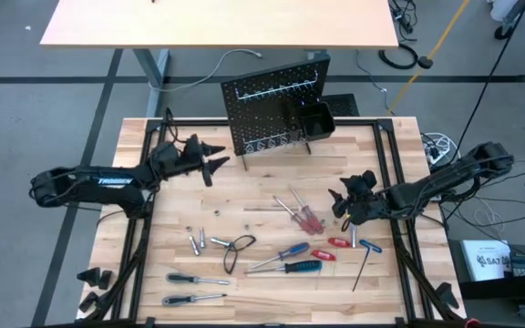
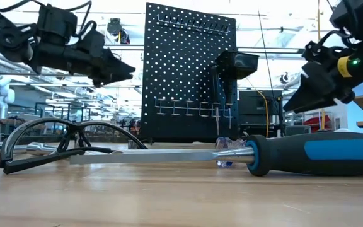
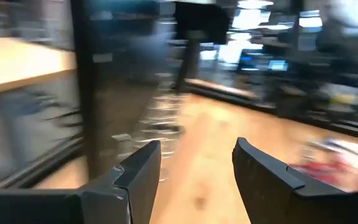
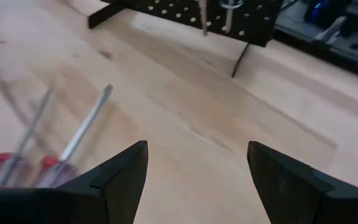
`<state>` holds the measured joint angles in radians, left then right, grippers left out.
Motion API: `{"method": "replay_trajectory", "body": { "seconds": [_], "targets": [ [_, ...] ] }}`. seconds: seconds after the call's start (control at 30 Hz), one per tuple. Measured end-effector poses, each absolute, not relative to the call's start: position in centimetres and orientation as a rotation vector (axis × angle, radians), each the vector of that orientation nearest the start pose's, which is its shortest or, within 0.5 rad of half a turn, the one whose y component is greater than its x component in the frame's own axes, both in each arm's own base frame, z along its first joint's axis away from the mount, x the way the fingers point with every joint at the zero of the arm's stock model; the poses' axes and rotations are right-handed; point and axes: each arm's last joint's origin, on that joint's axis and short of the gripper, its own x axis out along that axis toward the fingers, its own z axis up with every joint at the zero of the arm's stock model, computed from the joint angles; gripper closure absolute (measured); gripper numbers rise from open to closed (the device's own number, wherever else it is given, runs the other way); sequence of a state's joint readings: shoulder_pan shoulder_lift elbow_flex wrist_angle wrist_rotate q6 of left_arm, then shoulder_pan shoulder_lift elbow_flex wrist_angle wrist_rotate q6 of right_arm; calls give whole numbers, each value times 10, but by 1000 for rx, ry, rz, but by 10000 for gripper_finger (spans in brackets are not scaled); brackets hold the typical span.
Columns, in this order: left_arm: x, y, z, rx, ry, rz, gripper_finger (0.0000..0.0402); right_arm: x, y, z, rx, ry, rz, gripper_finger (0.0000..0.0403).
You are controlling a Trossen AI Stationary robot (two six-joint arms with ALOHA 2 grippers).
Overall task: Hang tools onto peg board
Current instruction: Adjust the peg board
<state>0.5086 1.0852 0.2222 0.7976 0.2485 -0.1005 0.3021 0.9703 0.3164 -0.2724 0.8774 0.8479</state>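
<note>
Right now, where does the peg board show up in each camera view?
High view: peg board at the table's far edge, upper centre.
Low view: upright in the middle, behind the blue-handled screwdriver.
Left wrist view: blurred dark panel, left of centre.
Right wrist view: only its bottom edge, at the top.
Shared landmark: its hooks.

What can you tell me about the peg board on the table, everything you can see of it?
The peg board is a black perforated panel, seemingly metal, standing upright on small feet at the far edge of the wooden table, between the two arms. A row of metal hooks runs along its top, another row sits lower down, and a small black bin is attached to one side. A few thin tools seem to hang from the lower row. Neither gripper touches it.
</note>
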Motion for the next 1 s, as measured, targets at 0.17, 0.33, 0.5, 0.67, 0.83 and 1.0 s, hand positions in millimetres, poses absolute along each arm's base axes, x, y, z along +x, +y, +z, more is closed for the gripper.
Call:
{"method": "replay_trajectory", "body": {
  "seconds": [0.17,0.33,0.5,0.67,0.83,1.0],
  "targets": [
    [181,97,184,-94,37,208,201,155,15,152,237,486,-851,138],
    [197,116,190,-104,53,198,201,156,12,151,291,492,-850,138],
    [211,130,186,-125,89,187,201,157,13,151,319,506,-822,138],
    [209,149,183,-136,99,205,201,159,13,153,329,476,-818,138],
    [201,173,184,-180,92,203,201,161,13,155,312,463,-806,138],
    [192,190,183,-208,90,265,201,161,11,155,299,450,-835,138]
  ]
}}
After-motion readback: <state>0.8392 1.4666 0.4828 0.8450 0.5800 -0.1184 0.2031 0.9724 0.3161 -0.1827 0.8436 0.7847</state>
